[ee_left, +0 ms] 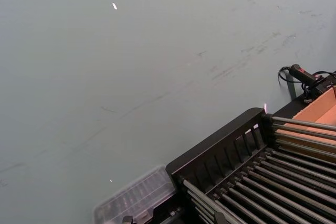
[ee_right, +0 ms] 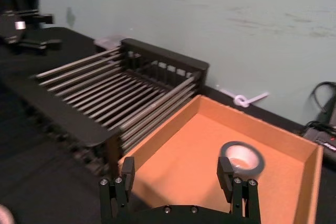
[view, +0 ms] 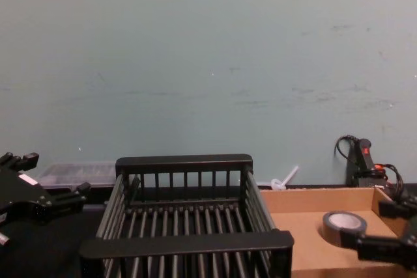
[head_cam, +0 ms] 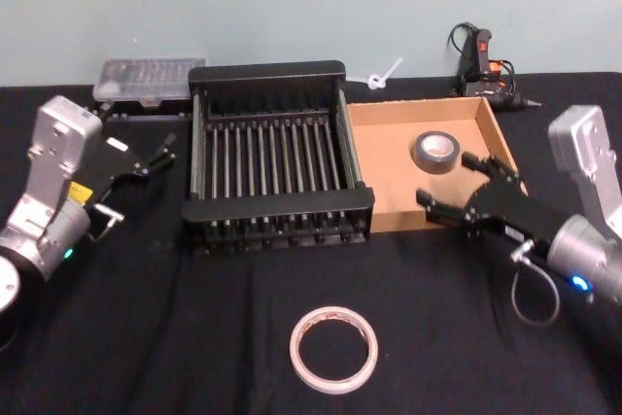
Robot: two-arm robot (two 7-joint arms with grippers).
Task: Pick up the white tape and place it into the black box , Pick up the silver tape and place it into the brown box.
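White tape [head_cam: 333, 349]: wide flat ring, pale face with faint reddish marks, lying flat on the black cloth table [head_cam: 146, 337] at about 6 o'clock from the black box [head_cam: 277, 157], well apart from it.

Head view. Black box is a plastic crate with barred floor, slatted walls and thick rims. The brown box [head_cam: 389, 157], shallow tan cardboard with low walls, touches its 3 o'clock side. Silver tape [head_cam: 436, 150], a small grey roll with pale core, lies flat on the cardboard floor. Right gripper [head_cam: 457, 187] at 5 o'clock of that roll, over the brown box's near right corner, fingers spread, holding nothing. Left gripper [head_cam: 155, 157] at 9 o'clock of the crate, off its wall, fingers wide apart, empty. Clear plastic case [head_cam: 148, 80] at 11 o'clock; glue gun [head_cam: 481, 60] behind the cardboard.

Left wrist view. Crate's back corner and metal-look bars up close; frosted ribbed case lid; painted wall with scuffs. Own fingertips just show at the bottom edge.

Right wrist view. Two black padded fingers [ee_right: 227, 174] wide apart above the cardboard floor, the silver roll just beyond one of them, not touched.

Chest view. Side-on: crate walls stand well above the cardboard rim; the roll lies flat inside.
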